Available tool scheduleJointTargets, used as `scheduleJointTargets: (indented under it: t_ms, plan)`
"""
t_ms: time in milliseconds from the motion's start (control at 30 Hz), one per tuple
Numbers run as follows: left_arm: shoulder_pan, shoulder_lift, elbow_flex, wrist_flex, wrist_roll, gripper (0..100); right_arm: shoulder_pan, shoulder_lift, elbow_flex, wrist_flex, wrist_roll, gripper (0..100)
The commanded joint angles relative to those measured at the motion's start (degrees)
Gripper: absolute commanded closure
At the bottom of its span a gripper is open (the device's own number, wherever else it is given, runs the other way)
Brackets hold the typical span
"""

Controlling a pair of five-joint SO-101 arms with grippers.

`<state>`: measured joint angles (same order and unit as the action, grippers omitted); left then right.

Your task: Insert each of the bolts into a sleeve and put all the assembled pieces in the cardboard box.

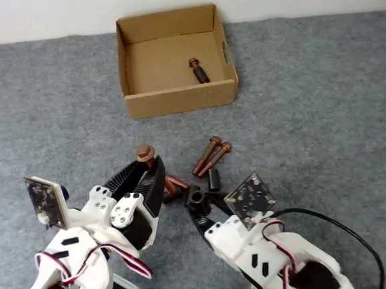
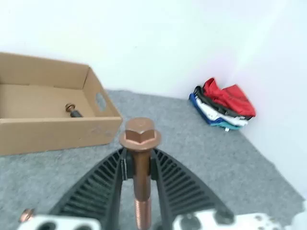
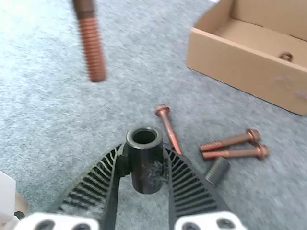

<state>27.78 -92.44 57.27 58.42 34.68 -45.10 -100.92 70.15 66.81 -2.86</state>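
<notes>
My left gripper (image 1: 149,166) is shut on a copper bolt (image 2: 139,163), held head up with the hex head (image 1: 145,151) above the fingertips. My right gripper (image 3: 144,154) is shut on a black sleeve (image 3: 143,160), bore facing up. In the high view this sleeve (image 1: 196,197) sits just right of the left gripper. The held bolt's threaded end (image 3: 92,45) hangs above the carpet, off to one side of the sleeve. The cardboard box (image 1: 179,99) stands at the back with one assembled piece (image 1: 198,70) inside.
Two loose bolts (image 1: 211,156) lie side by side on the grey carpet ahead of the grippers. A spare black sleeve (image 1: 214,178) lies beside them, and another bolt (image 3: 169,128) between the arms. A pile of folded clothes (image 2: 221,104) lies by the wall.
</notes>
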Motion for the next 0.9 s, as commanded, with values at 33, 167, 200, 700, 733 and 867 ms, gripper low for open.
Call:
scheduleJointTargets:
  t_ms: [33,167,200,700,733,867]
  plan:
    - [0.4,-2.8,3.5,-5.9,1.0,100,-2.8,-0.2,0.9,-4.1,4.0,99.0]
    - [0.6,-5.4,6.3,-6.9,1.1,100,-2.7,-0.1,1.0,-5.1,5.0,99.0]
    - [0.6,-5.9,6.7,-6.6,1.1,100,-2.6,-0.1,1.0,-5.1,5.0,99.0]
    - [7.6,-7.8,12.3,-6.6,2.7,100,-2.3,-0.2,0.7,-5.1,5.0,99.0]
    - [7.6,-7.6,12.3,-6.6,2.6,100,-2.3,-0.2,0.7,-5.1,5.0,99.0]
    - [6.8,-7.9,13.9,-6.7,-0.1,100,-2.3,-0.2,0.6,-5.1,5.0,99.0]
